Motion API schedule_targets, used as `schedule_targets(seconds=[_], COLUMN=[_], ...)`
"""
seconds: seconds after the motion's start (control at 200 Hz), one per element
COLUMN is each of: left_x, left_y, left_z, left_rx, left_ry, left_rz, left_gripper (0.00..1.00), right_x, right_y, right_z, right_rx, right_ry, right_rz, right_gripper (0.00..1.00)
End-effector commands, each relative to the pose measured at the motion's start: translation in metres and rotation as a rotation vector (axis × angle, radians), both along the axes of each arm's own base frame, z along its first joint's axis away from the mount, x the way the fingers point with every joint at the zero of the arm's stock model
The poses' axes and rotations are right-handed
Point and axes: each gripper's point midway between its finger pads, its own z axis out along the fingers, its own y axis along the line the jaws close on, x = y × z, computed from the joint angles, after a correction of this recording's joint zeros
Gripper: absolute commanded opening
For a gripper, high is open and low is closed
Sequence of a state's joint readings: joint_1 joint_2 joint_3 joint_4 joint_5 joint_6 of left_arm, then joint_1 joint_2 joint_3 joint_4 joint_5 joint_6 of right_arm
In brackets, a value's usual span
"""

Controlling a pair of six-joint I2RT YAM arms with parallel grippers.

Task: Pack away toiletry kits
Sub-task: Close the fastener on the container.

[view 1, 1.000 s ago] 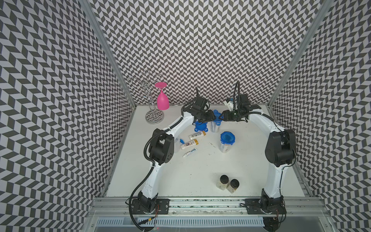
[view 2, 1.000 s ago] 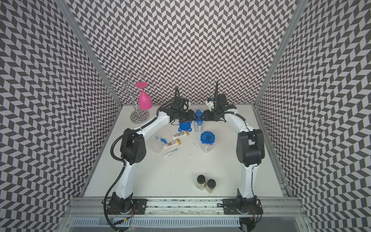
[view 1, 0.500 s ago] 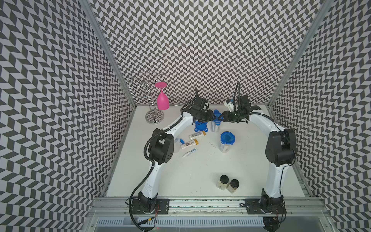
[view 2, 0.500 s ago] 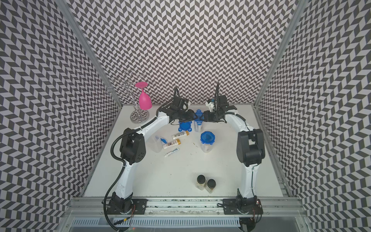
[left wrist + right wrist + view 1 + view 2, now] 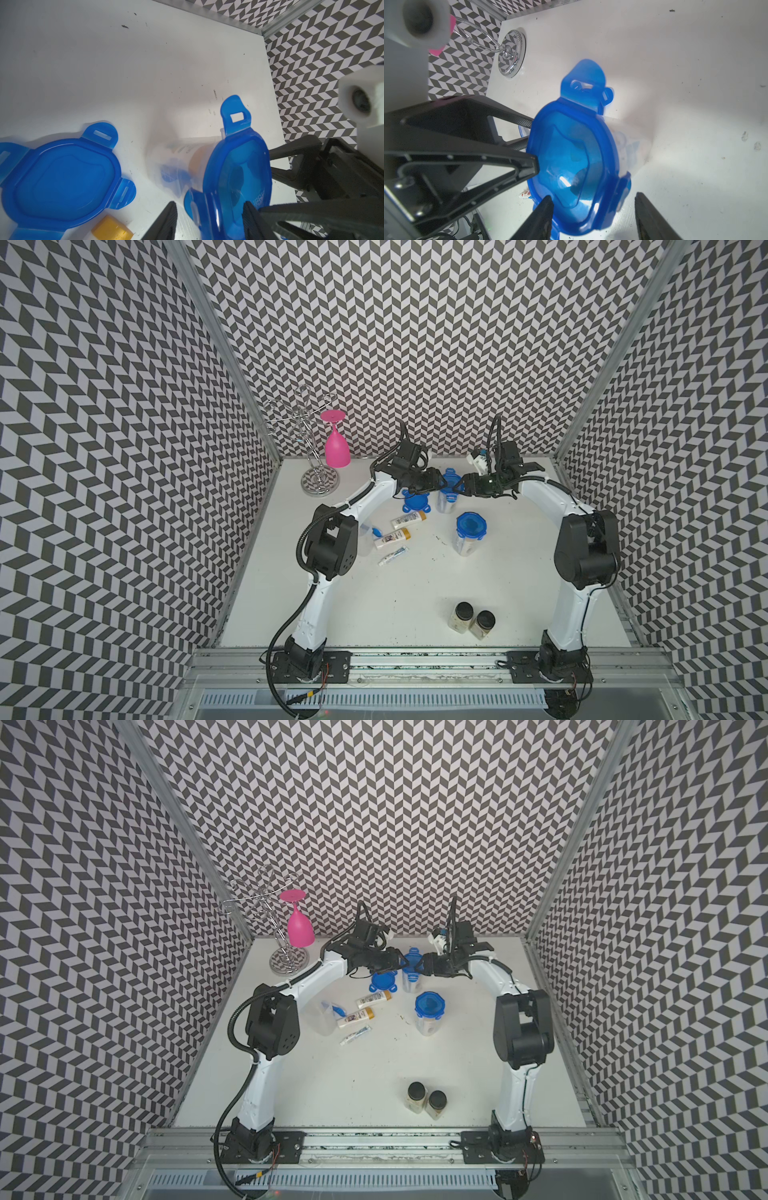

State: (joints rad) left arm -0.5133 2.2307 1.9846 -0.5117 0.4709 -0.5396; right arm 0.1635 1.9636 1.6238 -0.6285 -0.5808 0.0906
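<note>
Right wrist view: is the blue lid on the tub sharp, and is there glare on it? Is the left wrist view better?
Right wrist view: the blue lid is soft, its raised tab smeared double, with a white glare patch on it; the tub beneath is hazy. Left wrist view: the loose lid is sharper, but the white camera housing is out of focus.

Both top views bright, even overhead light. White table [image 5: 399, 593] is close to blown out, with only short soft shadows by the black-capped jars [image 5: 471, 616]. Side walls [image 5: 104, 448] stretch toward the frame edges, wide-angle look. Wrist views soft at close range: blue lid [image 5: 236, 176] smeared, white camera block [image 5: 361, 99] out of focus. Small glare patch on the lid in the right wrist view.
</note>
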Motion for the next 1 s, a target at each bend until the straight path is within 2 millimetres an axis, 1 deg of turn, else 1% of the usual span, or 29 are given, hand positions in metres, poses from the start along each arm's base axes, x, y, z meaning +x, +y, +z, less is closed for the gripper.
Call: schedule_targets(seconds=[0.0, 0.085, 0.13, 0.195, 0.26, 0.33, 0.366, 0.441, 0.556, 0.676, 0.726, 0.791, 0.906, 0.996], left_x=[0.002, 0.011, 0.019, 0.032, 0.044, 0.053, 0.057, 0.061, 0.058, 0.051, 0.048, 0.045, 0.039, 0.035], left_y=[0.007, 0.016, 0.026, 0.042, 0.053, 0.056, 0.055, 0.051, 0.049, 0.054, 0.055, 0.058, 0.058, 0.057], left_z=[0.048, 0.060, 0.062, 0.056, 0.047, 0.036, 0.036, 0.038, 0.047, 0.051, 0.055, 0.055, 0.058, 0.063], left_rx=[-0.038, -0.040, -0.038, -0.022, 0.018, 0.065, 0.071, 0.066, 0.081, 0.097, 0.097, 0.098, 0.095, 0.093], left_ry=[-0.084, -0.115, -0.128, -0.127, -0.138, -0.136, -0.141, -0.155, -0.180, -0.185, -0.191, -0.190, -0.195, -0.201], left_rz=[-0.019, -0.010, 0.012, 0.048, 0.076, 0.086, 0.088, 0.090, 0.092, 0.098, 0.098, 0.101, 0.093, 0.084], left_gripper=[0.54, 0.52, 0.51, 0.48, 0.46, 0.46, 0.46, 0.46, 0.46, 0.46, 0.46, 0.46, 0.46, 0.46], right_x=[0.000, 0.001, 0.000, -0.006, -0.015, -0.027, -0.031, -0.036, -0.030, -0.020, -0.014, -0.006, 0.007, 0.012], right_y=[-0.019, -0.022, -0.024, -0.028, -0.027, -0.027, -0.028, -0.025, -0.018, -0.011, -0.010, -0.009, -0.007, -0.004], right_z=[0.006, 0.011, 0.013, 0.013, 0.006, -0.003, -0.005, 0.000, 0.008, 0.006, 0.004, 0.003, 0.011, 0.018], right_rx=[-0.058, -0.076, -0.091, -0.109, -0.120, -0.146, -0.150, -0.126, -0.083, -0.074, -0.089, -0.102, -0.099, -0.085], right_ry=[-0.013, -0.021, -0.023, -0.018, 0.003, 0.035, 0.035, 0.009, -0.018, -0.006, -0.009, -0.006, -0.030, -0.043], right_rz=[-0.048, -0.053, -0.057, -0.062, -0.040, -0.019, -0.015, -0.008, -0.003, 0.010, 0.008, 0.004, 0.000, 0.008], right_gripper=[0.64, 0.64, 0.64, 0.62, 0.60, 0.59, 0.58, 0.58, 0.58, 0.58, 0.58, 0.57, 0.57, 0.57])
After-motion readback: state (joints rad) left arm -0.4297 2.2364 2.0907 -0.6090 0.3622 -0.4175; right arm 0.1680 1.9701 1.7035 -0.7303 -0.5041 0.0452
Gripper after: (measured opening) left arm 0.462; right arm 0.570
